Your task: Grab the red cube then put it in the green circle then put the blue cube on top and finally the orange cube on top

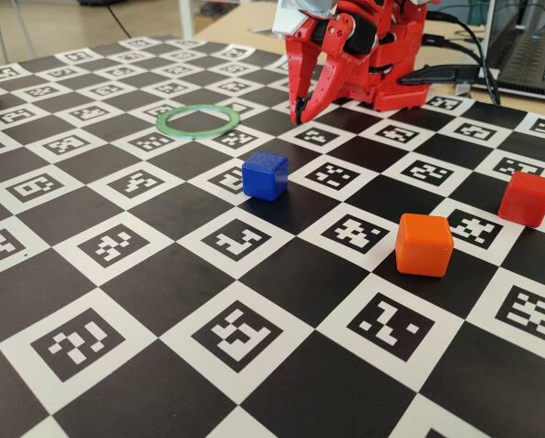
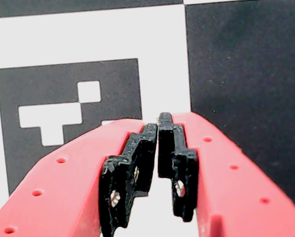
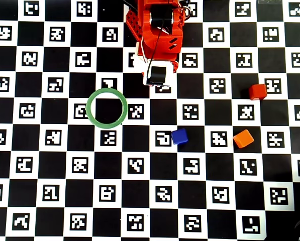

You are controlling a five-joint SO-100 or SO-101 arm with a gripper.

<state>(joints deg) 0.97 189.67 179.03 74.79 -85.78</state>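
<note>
The red cube (image 1: 527, 198) (image 3: 258, 92) rests on the checkered board at the right, away from the arm. The orange cube (image 1: 424, 245) (image 3: 243, 138) sits a little nearer the front. Near the board's middle stands the blue cube (image 1: 265, 175) (image 3: 179, 136). The pale green circle (image 1: 198, 120) (image 3: 106, 108) lies flat and empty to the left of the arm. My red gripper (image 1: 297, 119) (image 2: 158, 123) points down just above the board near the arm's base, shut with nothing between its black pads (image 2: 174, 148). In the overhead view the arm's body covers the fingertips.
The board (image 1: 162, 301) is a black and white checker mat with printed markers. A laptop (image 1: 528, 55) and cables (image 1: 464, 46) sit behind the arm at the back right. The red arm base (image 3: 157, 30) stands at the top middle of the overhead view.
</note>
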